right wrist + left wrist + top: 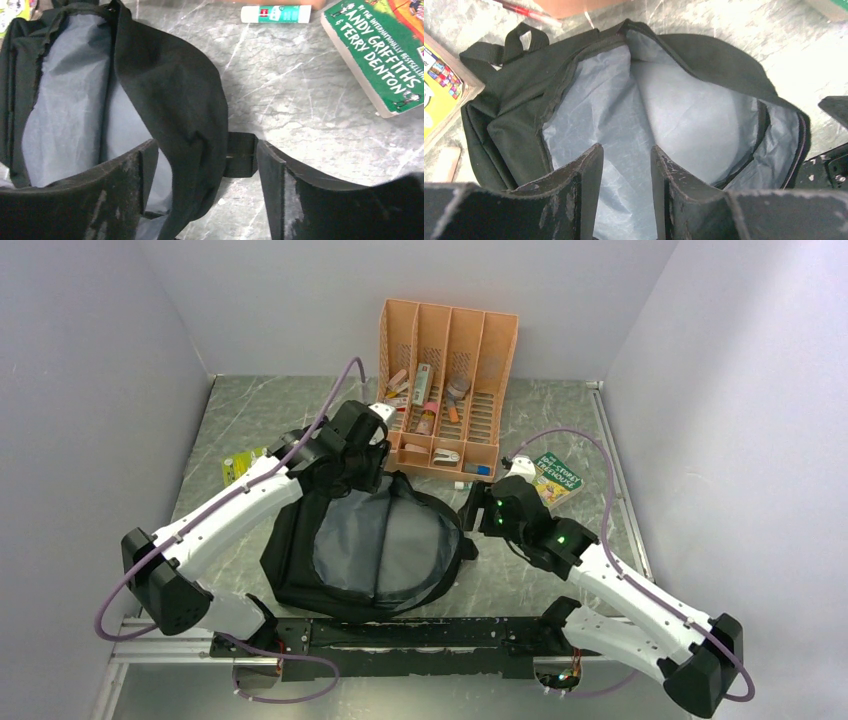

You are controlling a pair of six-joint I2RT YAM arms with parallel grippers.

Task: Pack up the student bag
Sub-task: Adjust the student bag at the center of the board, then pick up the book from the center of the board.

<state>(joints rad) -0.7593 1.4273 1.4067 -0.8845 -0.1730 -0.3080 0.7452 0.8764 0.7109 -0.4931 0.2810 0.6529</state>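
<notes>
While both arms reach in over the grey marbled worktop (260, 405), the scene reads like this from left to right. At the far left a yellow booklet (243, 465) lies flat. Beside it, the left tool (626, 150) hangs over the far rim of the student bag (370, 550), its two fingers held apart with only grey lining showing in the gap, so it grips nothing.

The bag lies flat in the middle of the worktop, close to the arm bases. Its main compartment gapes open and looks empty. Behind the bag stands an orange slotted file organiser (445, 390) holding small stationery, with a glue stick (275, 13) lying just in front of it.

To the right, the right tool (207, 147) is spread wide in the air above the bag's right-hand rim. The black fabric lies below the fingers and does not look pinched. Beyond it a green paperback (557, 477) rests on the worktop.

The bag looks soft, floppy and light, but its mouth stays open without being held. The firm zip edge or the carry loop (526, 37) seems the best place to pinch, since the thin lining may slip.
</notes>
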